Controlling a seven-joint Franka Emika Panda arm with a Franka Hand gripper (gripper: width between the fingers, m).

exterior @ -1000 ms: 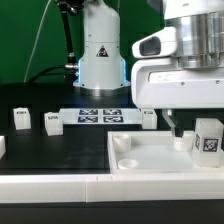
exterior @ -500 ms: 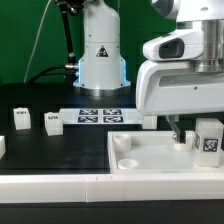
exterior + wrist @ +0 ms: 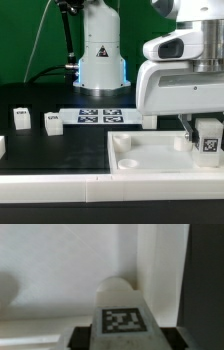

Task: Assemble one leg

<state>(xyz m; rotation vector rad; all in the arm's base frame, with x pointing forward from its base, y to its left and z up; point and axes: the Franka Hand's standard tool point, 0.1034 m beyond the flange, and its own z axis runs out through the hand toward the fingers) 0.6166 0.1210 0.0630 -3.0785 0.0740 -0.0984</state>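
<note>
**Leg held in the panel's corner, not yet screwed in**

Progress, judged from the frames: one leg is in the claw at the exterior view's right, standing in the near right corner of the large white panel. The wrist view shows the leg between two dark fingers, its tag facing the camera, so the claw reads as pinching the leg. How deep the leg's lower end sits in its socket, I cannot tell; the panel's front rim hides the contact. I judge the placing into a socket done and the screwing in left to do.

Other legs are unused: two stand on the black table at the exterior view's left, well apart from the panel, and one more small block sits near the marker board. A white piece is cut off at the left edge; unclear what it is.

Materials and shapes:
- Leg: white matte plastic, blocky with a rounded end in the wrist view, square black-and-white tag on its side.
- Panel: flat, smooth white plastic, raised rim, a round recess near its corner.
- Table: matte black.
- Marker board: thin, flat, white, carrying tags.
</note>
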